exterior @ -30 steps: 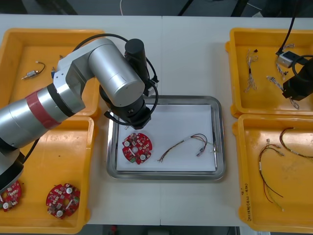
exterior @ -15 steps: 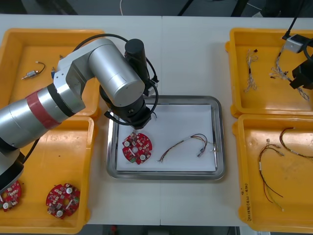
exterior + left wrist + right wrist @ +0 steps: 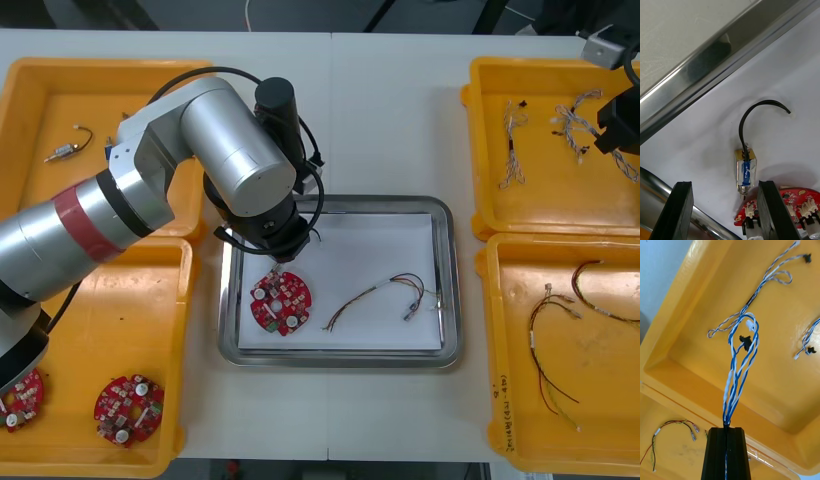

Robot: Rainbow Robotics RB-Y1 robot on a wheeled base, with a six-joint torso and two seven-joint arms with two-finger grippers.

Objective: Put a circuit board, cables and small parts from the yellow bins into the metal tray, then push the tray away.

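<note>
Left gripper [image 3: 724, 189] spread over 9 o'clock side of metal tray [image 3: 450, 290]; small metal part [image 3: 745, 170] lay between its fingers, circuit board [image 3: 281, 302] just beside. Right gripper [image 3: 727, 435] pinched blue-white cable [image 3: 739, 371] above the 2 o'clock yellow bin [image 3: 540, 200].

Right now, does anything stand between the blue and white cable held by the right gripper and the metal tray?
The twisted blue and white cable hangs from the right gripper over the far right yellow bin; that bin's wall lies on the way to the metal tray. The open left gripper sits over the tray's left side.
</note>
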